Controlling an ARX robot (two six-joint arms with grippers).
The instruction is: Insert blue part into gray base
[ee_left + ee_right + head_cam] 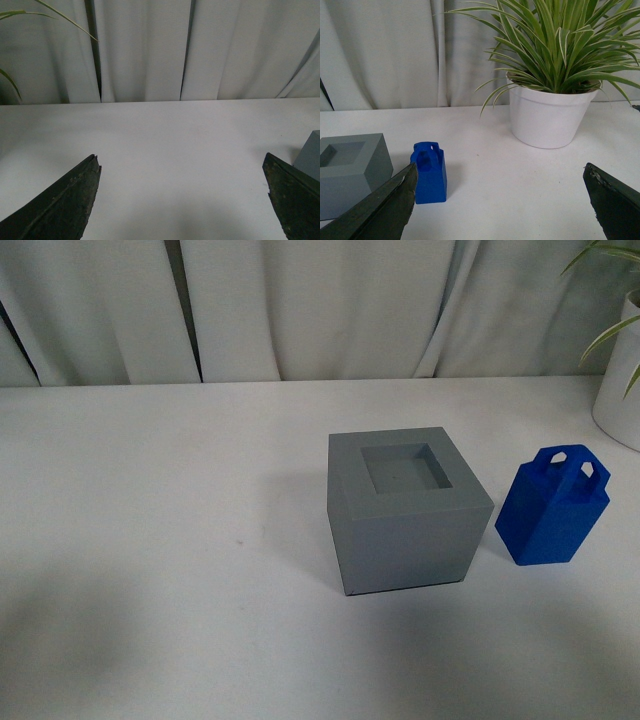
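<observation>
Tabletop setup, white table [150,540], pale pleated curtain [300,300] closing off the back, blue part [548,515] not in gray base [405,530].

Table surface plain, matte and white; potted plant in a white pot [547,120] at the far right edge near the curtain. Gray base sits about mid-table, square recess facing up with nothing in it. Blue part stands on the table just to the right of the base, a small gap between them, not touching. Its long axis is vertical, upright, tapered end with the two loops pointing up. Left gripper [181,160] has fingers spread wide over bare table, holding nothing. Right gripper [500,167] also spread wide and holding nothing, blue part and base ahead of one finger. Neither arm shows in the front view.
</observation>
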